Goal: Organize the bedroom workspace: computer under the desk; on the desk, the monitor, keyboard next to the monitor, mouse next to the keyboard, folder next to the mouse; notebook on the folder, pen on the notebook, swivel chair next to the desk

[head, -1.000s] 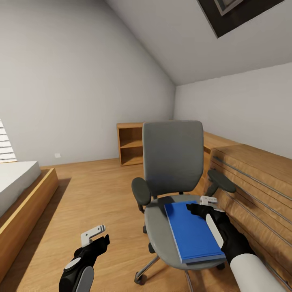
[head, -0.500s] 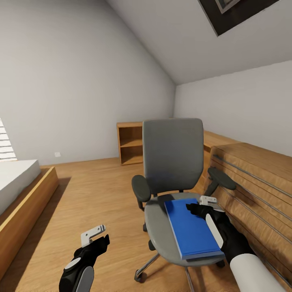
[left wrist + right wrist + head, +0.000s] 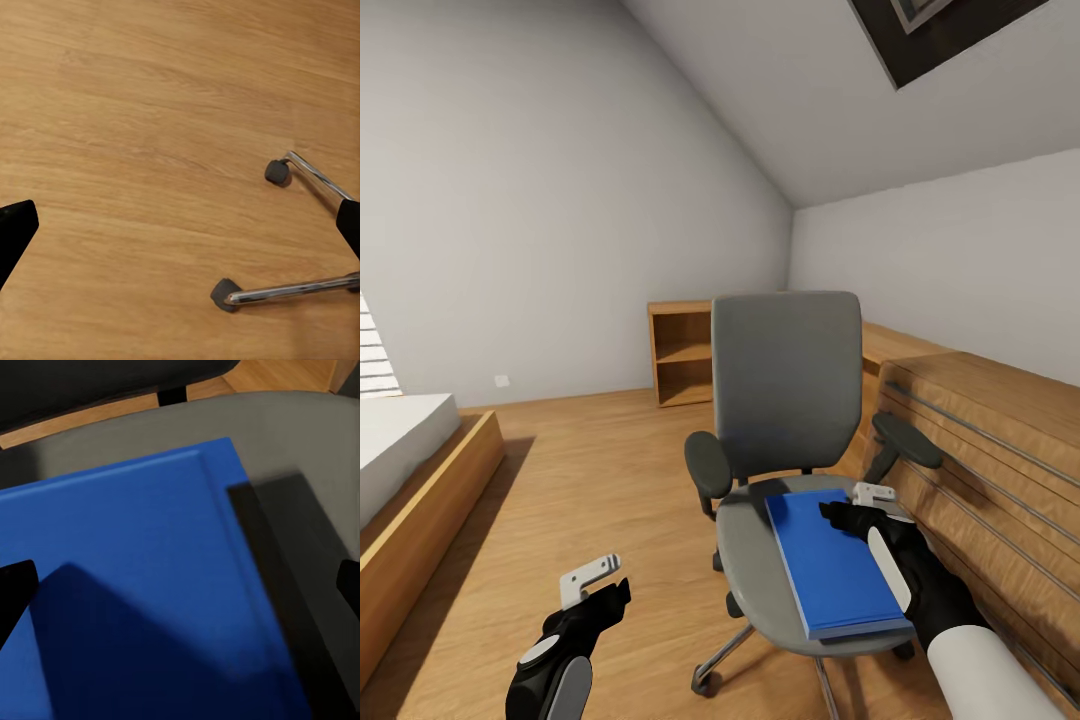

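Inspector A: Nearest items?

Inspector B: Left gripper point(image 3: 595, 590) hangs low over bare wood floor point(image 3: 560, 480), fingers spread apart, nothing between them. Right gripper point(image 3: 850, 507) sits over the far right corner of the folder point(image 3: 830, 565), fingers wide apart, not clamped.

Inspector A: Folder location?

Inspector B: Flat on the seat of the swivel chair point(image 3: 785, 400). Beyond the chair, a low wood cabinet point(image 3: 682, 355) stands against the wall.

Bright blue folder point(image 3: 832, 565) on grey swivel chair point(image 3: 785, 385).
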Tool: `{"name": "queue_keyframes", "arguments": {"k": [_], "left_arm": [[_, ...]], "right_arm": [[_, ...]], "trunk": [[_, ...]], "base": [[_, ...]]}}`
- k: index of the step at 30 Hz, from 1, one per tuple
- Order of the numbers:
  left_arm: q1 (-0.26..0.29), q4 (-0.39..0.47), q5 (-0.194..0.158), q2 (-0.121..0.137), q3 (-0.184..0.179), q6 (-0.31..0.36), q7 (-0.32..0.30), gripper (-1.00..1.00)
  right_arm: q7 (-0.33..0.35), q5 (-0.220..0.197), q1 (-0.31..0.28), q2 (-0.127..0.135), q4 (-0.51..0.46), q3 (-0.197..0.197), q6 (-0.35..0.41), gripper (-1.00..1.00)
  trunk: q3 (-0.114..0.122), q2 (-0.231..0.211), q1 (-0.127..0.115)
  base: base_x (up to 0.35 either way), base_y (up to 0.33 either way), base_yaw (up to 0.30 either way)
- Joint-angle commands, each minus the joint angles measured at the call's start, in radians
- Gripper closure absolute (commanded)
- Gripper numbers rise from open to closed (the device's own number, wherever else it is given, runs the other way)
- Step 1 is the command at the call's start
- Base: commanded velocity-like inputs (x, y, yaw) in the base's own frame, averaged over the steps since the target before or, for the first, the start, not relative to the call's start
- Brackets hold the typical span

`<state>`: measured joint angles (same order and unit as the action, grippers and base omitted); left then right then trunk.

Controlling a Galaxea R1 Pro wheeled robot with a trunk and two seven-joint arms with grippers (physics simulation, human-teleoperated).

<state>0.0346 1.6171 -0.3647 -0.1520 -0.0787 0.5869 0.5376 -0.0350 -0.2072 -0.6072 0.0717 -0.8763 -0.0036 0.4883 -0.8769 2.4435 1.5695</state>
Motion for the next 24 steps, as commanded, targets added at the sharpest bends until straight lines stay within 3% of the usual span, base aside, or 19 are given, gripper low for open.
{"name": "queue_keyframes", "arguments": {"k": [1, 7, 24], "left_arm": [[0.001, 0.001, -0.010, 0.000, -0.001, 0.002, 0.010, -1.00], [0.001, 0.001, -0.010, -0.001, -0.001, 0.001, 0.010, -1.00], [0.001, 0.001, -0.011, 0.000, 0.004, 0.002, 0.006, -1.00]], "right_arm": [[-0.004, -0.009, 0.000, 0.000, -0.001, 0.000, 0.004, -1.00], [-0.004, -0.009, 0.000, 0.000, -0.001, -0.001, 0.005, -1.00], [-0.004, -0.009, 0.000, 0.000, 0.000, -0.001, 0.004, -1.00]], "trunk": [[-0.001, 0.000, 0.000], [-0.020, 0.042, 0.023], [-0.020, 0.042, 0.023]], "base": [[0.000, 0.000, 0.000], [0.000, 0.000, 0.000], [-0.016, 0.000, 0.000]]}}
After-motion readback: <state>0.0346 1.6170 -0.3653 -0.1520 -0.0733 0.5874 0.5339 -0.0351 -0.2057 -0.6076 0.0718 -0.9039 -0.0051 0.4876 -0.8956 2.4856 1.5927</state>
